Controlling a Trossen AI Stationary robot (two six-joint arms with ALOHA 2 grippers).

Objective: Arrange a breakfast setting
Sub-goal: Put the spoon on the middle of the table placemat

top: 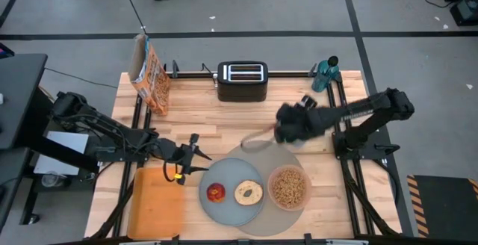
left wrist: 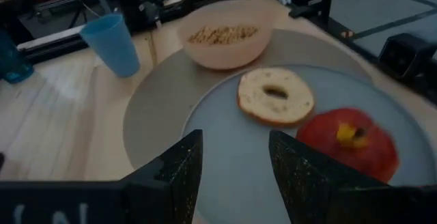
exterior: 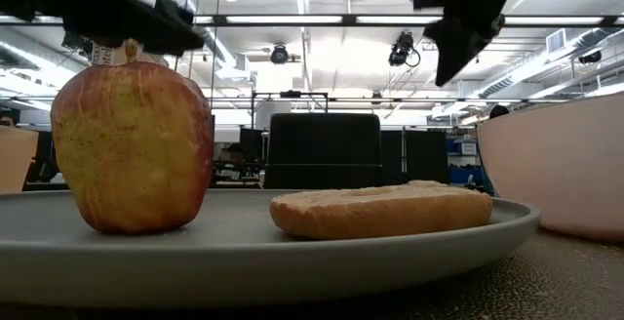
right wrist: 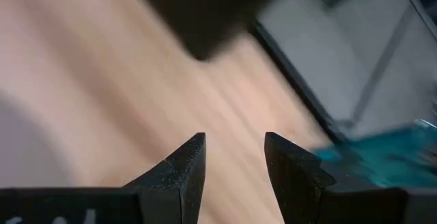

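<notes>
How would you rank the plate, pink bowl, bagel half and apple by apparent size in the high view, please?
1. Grey plate, clearly largest.
2. Pink bowl.
3. Bagel half.
4. Apple, slightly smaller than the bagel half; those two look close.

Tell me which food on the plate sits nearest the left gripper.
The apple. It lies on the plate's left side, closest to the left gripper; the bagel sits farther right, toward the bowl.
</notes>
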